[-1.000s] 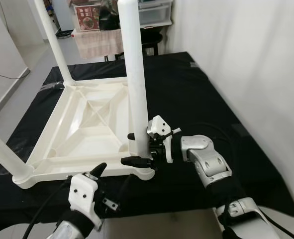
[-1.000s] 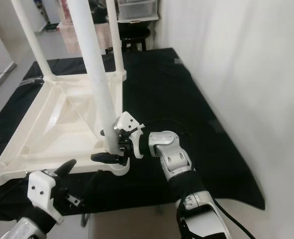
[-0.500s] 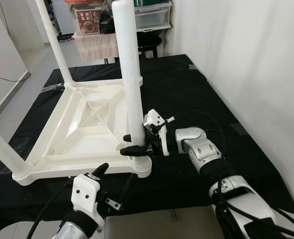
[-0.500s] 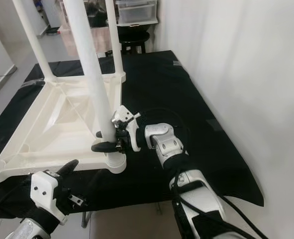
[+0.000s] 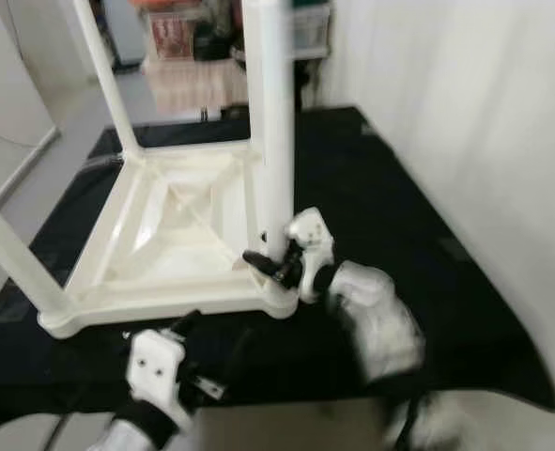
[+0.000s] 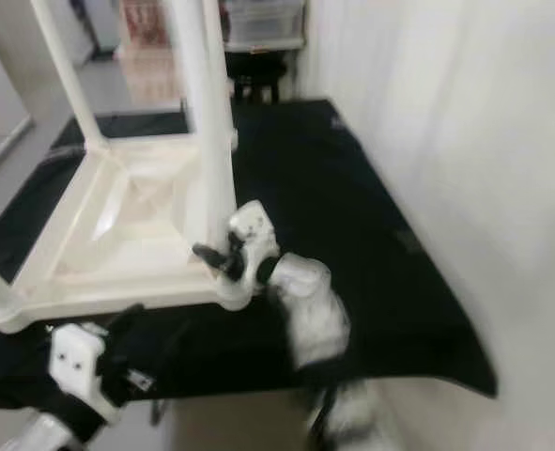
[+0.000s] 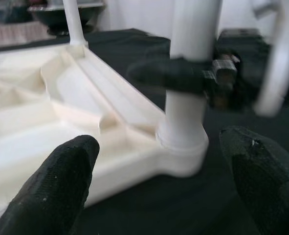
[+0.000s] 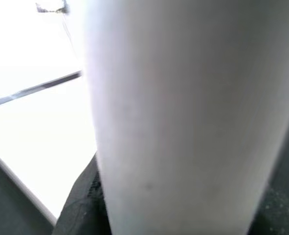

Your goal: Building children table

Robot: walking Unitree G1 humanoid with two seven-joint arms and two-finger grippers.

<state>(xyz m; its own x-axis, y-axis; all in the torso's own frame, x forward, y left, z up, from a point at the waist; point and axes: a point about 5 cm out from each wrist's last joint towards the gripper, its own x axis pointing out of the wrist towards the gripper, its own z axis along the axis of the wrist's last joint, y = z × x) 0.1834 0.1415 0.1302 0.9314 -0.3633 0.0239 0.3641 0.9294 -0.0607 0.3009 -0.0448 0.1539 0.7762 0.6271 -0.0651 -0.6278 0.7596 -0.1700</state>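
Note:
A white plastic children's table (image 5: 164, 235) lies upside down on a black cloth, its legs pointing up. My right gripper (image 5: 268, 266) is shut on the near right leg (image 5: 275, 141) just above its socket at the table's corner. In the left wrist view one black finger (image 7: 168, 76) crosses the front of that leg (image 7: 188, 122). The right wrist view looks straight at the leg (image 8: 183, 117) from very close. My left gripper (image 5: 211, 343) hangs open low at the front edge, a short way from the corner, with nothing between its fingers (image 7: 51, 186).
Two more legs stand at the far left (image 5: 108, 75) and near left (image 5: 9, 254). A white wall (image 5: 465, 113) runs close along the right. The black cloth (image 5: 399, 207) lies bare right of the table. A stool and storage boxes (image 5: 178, 38) stand behind.
The whole picture has shifted and blurred, so the camera moved. My right gripper stays around the leg's base while its arm blurs in motion. The left gripper has hardly moved.

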